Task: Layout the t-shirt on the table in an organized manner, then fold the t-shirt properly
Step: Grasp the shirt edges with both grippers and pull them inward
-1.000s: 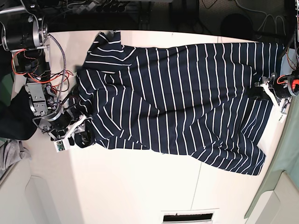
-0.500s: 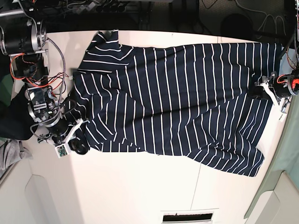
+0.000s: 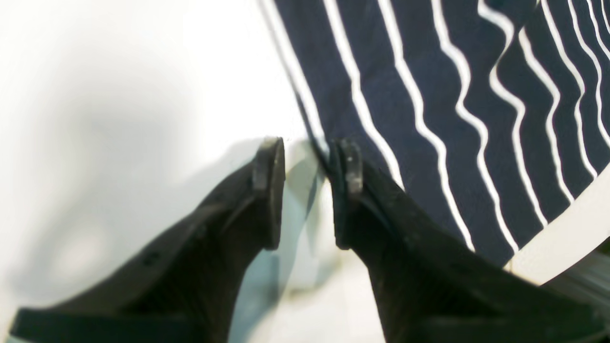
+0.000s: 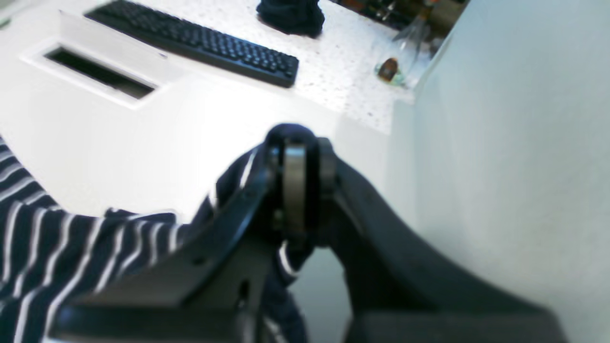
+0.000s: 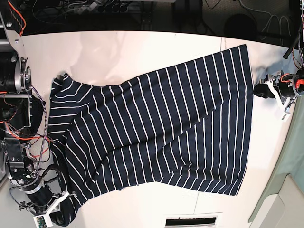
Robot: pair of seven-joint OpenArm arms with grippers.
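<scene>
Between the right fingers (image 4: 295, 190): a bunched corner of the t-shirt (image 5: 156, 128), clamped tight; striped cloth spills out below and to one side of them.
Beside the left fingers (image 3: 307, 166): they stand apart with bare tabletop (image 3: 119, 95) in the gap; the shirt's edge touches the outer face of one finger, and nothing is held.
Where the shirt lies: spread across the tabletop in the base view, skewed, one end drawn toward the right fingers (image 5: 59, 219), the other end near the left fingers (image 5: 261, 90) but free.
Risk, slipping: only a small pinch of cloth sits between the right fingers, so a hard pull could tear it loose.
Risk, dragging: with the far end unheld, more pulling would likely slide the whole shirt and skew it further instead of flattening it.
Risk, edge: the right fingers work close to the tabletop's border, so cloth could slide off.
Hard to make out: which part of the shirt is pinched, sleeve or hem; the cloth there is blurred.
In view: the right arm's fingertips are plainly visible in the base view, near the frame's bottom edge at lower left.
</scene>
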